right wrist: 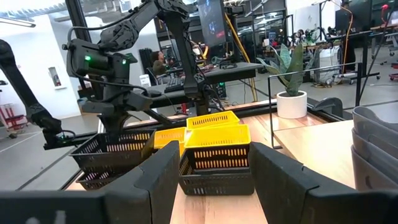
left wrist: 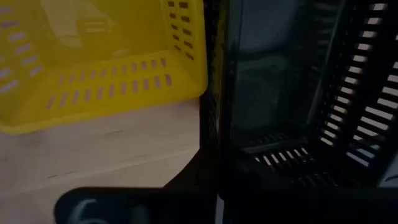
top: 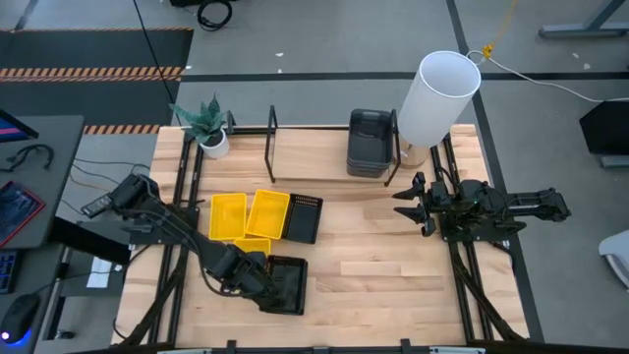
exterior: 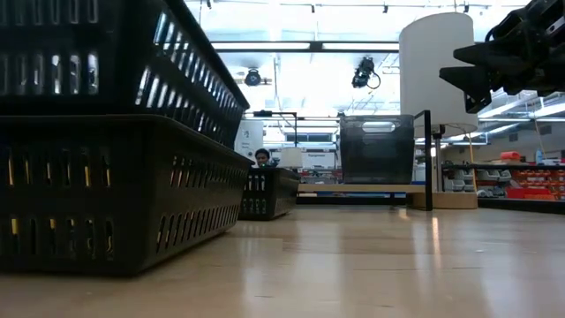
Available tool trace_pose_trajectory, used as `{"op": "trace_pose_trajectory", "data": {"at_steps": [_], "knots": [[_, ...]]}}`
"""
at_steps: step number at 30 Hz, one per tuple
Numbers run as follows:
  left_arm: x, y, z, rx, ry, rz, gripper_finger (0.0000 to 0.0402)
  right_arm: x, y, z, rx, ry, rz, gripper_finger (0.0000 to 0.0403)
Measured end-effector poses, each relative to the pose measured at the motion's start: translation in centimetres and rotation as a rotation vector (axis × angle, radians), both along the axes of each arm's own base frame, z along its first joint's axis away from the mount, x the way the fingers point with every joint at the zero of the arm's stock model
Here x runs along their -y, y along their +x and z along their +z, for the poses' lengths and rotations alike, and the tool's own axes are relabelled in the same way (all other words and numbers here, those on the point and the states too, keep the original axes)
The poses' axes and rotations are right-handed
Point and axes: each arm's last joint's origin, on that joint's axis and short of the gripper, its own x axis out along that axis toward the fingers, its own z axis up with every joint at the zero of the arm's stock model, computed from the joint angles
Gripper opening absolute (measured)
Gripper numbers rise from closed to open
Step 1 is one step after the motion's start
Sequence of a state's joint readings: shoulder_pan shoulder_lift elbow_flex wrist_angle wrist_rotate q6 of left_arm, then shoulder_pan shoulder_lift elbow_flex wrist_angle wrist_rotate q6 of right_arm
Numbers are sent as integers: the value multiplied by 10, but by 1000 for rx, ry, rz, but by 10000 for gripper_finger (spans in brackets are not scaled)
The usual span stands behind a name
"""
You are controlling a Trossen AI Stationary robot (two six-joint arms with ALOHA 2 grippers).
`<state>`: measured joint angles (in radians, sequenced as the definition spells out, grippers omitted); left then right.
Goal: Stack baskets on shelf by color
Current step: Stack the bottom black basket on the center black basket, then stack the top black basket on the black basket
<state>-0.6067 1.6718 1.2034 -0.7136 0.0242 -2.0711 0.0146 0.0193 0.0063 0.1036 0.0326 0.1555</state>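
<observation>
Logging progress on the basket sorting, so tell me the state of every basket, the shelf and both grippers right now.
grey baskets: stacked in the shelf, at the end nearest the right arm.
yellow baskets: loose on the table, not stacked.
lone black basket: flat on the table beside them.
upper black basket: tilted over the lower black basket.
left gripper: at the upper black basket.
right gripper: open, empty, raised.

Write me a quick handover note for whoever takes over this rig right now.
Left gripper: at the table's near edge, shut on the rim of a black basket, which sits tilted on a second black one.
Right gripper: open, empty, hovering right of centre.
Done: grey baskets stacked on the shelf.
Left: three yellow baskets and all three black ones, the third beside the yellows, still on the table.
</observation>
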Motion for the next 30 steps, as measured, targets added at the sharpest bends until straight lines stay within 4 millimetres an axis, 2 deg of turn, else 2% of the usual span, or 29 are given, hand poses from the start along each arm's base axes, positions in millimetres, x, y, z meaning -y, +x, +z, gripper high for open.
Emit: {"op": "trace_pose_trajectory", "data": {"at_steps": [5, 14, 18, 24, 30], "knots": [[2, 2, -2, 9, 4, 7, 24, 0, 0, 0, 0, 0, 0, 197], [3, 4, -5, 30, 20, -26, 113, 0, 0, 0, 1, 0, 0, 197], [1, 7, 5, 76, 38, -103, 137, 0, 0, 0, 2, 0, 0, 197], [-5, 19, 23, 231, 235, -333, 136, 0, 0, 0, 2, 0, 0, 197], [-29, 32, 22, 267, 461, -472, 126, 0, 0, 0, 2, 0, 0, 197]]}}
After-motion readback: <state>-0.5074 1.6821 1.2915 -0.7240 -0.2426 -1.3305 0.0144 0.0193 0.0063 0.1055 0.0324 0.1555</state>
